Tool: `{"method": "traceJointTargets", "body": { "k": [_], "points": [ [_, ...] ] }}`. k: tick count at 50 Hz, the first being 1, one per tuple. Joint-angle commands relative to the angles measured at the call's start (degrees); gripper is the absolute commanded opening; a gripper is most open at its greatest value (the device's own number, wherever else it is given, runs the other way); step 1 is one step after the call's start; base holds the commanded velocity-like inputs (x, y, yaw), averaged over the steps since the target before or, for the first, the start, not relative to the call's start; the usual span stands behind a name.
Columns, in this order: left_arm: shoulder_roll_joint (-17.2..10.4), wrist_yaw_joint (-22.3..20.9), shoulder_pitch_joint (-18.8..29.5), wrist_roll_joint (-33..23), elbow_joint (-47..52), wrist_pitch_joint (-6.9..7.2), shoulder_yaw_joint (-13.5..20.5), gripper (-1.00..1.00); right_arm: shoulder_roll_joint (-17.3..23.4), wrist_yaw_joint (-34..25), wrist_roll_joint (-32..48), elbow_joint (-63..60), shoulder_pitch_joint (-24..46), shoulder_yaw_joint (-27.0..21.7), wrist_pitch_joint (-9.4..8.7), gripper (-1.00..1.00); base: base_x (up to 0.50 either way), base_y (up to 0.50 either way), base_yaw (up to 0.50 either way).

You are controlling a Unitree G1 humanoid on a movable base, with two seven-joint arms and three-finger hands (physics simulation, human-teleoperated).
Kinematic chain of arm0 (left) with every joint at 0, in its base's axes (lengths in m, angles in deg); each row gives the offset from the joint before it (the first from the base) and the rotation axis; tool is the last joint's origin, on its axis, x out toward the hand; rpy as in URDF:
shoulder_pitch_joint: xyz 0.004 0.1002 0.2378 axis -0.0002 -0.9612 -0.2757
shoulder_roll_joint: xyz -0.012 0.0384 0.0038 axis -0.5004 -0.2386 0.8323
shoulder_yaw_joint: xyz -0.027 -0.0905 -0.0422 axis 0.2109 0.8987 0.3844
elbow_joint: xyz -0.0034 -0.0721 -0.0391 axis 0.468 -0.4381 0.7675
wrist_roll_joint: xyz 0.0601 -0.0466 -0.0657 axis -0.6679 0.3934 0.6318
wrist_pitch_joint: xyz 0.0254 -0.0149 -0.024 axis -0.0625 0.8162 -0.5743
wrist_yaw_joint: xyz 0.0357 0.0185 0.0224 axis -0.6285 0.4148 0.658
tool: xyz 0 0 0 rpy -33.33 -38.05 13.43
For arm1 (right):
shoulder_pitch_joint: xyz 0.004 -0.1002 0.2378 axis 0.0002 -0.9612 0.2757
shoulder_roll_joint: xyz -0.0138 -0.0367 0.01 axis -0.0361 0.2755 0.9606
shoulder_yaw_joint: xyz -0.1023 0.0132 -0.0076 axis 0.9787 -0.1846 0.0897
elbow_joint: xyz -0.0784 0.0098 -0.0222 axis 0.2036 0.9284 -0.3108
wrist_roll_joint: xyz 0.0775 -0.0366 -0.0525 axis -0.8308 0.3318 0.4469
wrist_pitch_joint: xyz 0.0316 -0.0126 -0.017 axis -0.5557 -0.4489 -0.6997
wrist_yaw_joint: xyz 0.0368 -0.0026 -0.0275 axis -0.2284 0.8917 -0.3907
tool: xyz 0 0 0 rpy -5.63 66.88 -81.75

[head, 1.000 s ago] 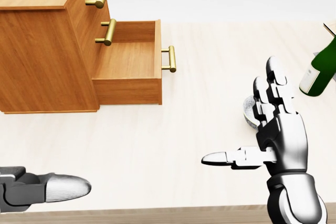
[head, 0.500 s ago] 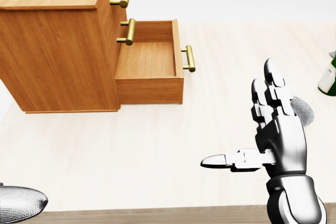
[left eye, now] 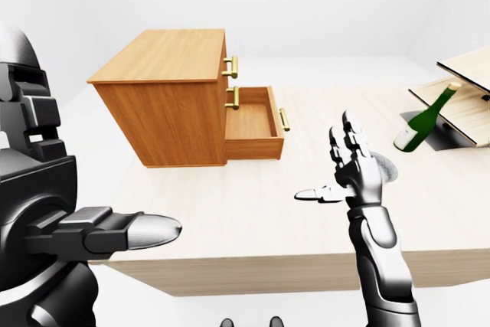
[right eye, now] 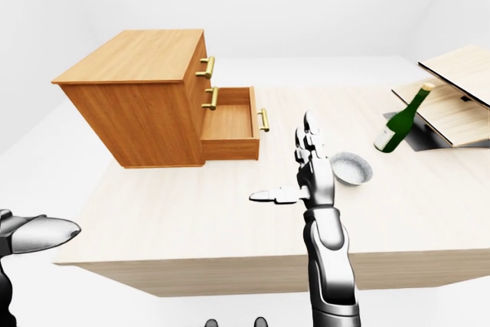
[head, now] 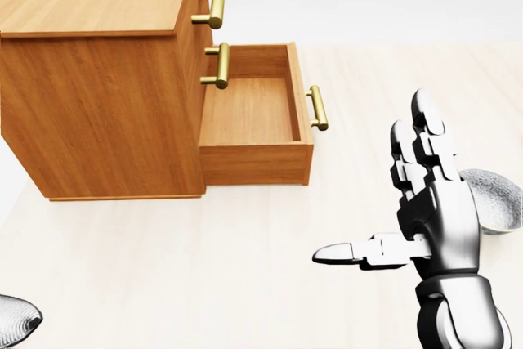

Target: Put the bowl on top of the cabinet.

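The grey bowl (right eye: 351, 168) sits upright on the pale table, just right of my right hand (head: 376, 185) and partly hidden behind it in the head view. That hand is raised, fingers straight up and thumb pointing left, open and holding nothing. The wooden cabinet (head: 98, 104) stands at the upper left, its flat top (right eye: 138, 55) bare and its lower drawer (head: 249, 112) pulled out and empty. My left hand (left eye: 149, 229) hovers low at the left near the table's near edge, fingers stretched out, nothing in it.
A green wine bottle (right eye: 398, 128) stands right of the bowl, beside a tilted wooden board or box (right eye: 452, 97) at the far right. Brass handles (head: 211, 6) stick out of the cabinet's drawer fronts. The table's near edge (right eye: 230, 266) runs below my hands.
The whole head view has shifted: cabinet slid right and looks nearer, the bottle left the view, the bowl now shows right of my right hand. The hand's pose is unchanged.
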Motion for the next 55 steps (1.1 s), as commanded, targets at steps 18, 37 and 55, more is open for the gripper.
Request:
{"method": "traceJointTargets", "body": {
  "k": [18, 37, 55],
  "points": [
    [-19.3, 18.12, -2.64, 23.11, 0.04, 0.0, 3.77, 1.0, 0.12, 1.2, 0.11, 0.43, 0.96, -0.18, 0.0, 1.0, 0.22, 0.0, 0.0],
    [-22.99, 18.74, -3.2, 26.92, 0.04, 0.0, 5.02, 1.0, 0.27, 1.42, 0.58, 1.84, 1.17, 0.17, 0.0, 1.0, 0.32, 0.0, 0.0],
    [-28.95, 18.74, -4.17, 31.98, 0.04, 0.0, 6.07, 1.0, 0.38, 1.35, 1.08, 0.1, 1.76, -0.28, 0.0, 1.0, 0.0, 0.0, 0.0]
  ]
}}
